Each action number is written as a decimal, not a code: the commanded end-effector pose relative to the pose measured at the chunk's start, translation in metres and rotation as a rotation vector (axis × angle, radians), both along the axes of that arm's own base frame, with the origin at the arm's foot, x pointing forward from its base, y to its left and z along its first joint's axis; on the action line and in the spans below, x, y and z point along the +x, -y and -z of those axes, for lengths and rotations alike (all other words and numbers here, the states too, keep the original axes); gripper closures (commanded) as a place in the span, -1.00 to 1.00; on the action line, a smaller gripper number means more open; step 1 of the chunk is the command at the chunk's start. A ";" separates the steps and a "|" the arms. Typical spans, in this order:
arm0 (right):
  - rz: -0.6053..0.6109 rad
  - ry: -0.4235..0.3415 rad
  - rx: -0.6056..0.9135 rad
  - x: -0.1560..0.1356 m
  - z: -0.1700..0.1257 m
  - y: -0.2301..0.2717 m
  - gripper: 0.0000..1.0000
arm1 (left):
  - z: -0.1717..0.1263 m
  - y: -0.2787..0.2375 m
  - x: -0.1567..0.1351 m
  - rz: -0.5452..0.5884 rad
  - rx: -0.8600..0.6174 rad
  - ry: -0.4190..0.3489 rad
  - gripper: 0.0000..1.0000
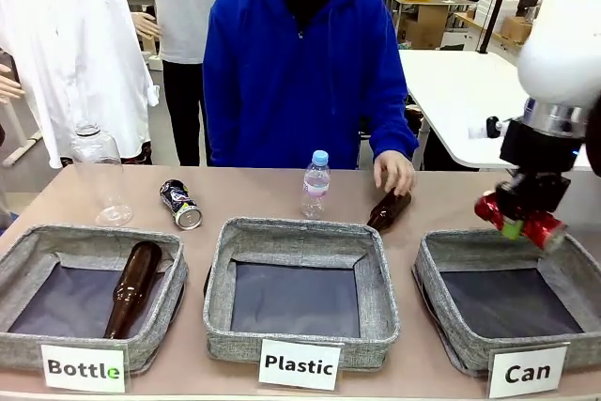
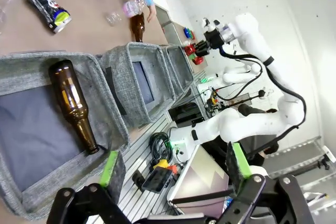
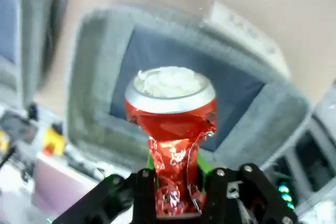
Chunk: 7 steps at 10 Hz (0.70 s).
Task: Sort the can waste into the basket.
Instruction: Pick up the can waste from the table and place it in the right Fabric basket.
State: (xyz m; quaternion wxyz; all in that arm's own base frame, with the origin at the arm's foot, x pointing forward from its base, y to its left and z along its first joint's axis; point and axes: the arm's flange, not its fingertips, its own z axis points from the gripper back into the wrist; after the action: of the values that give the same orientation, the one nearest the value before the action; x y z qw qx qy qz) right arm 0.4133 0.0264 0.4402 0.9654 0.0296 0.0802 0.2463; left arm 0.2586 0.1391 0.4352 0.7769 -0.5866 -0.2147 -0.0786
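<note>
Neither can is binned yet: your right gripper [image 1: 522, 223] has its fingers clamped on the red can [image 3: 170, 114] over the Can basket [image 1: 441, 260], the left gripper [image 2: 174, 158] has its fingers spread and empty, and the dark can [image 1: 180, 205] is on the table [image 1: 254, 196].

**Bright, even light; one wrist view blurred**

The front view is sharp and evenly lit from above, with only soft shadows on the table [image 1: 254, 194]. The left wrist view bends straight lines towards its edges, and its upper right washes out to white. In the right wrist view the Can basket [image 3: 84, 77] is smeared by blur. The red can [image 3: 170, 114] is clearer, with glare on its silver top.
</note>
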 end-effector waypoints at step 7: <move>-0.926 0.056 0.042 -0.029 0.003 0.021 1.00 | -0.002 0.001 -0.002 -0.001 -0.009 -0.010 -1.00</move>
State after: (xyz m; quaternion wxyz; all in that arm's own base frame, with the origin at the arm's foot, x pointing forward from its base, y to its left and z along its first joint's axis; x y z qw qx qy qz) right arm 0.3855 0.0120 0.4436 0.7558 -0.0035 0.0686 0.6512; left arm 0.2587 0.1390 0.4352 0.7769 -0.5867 -0.2145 -0.0788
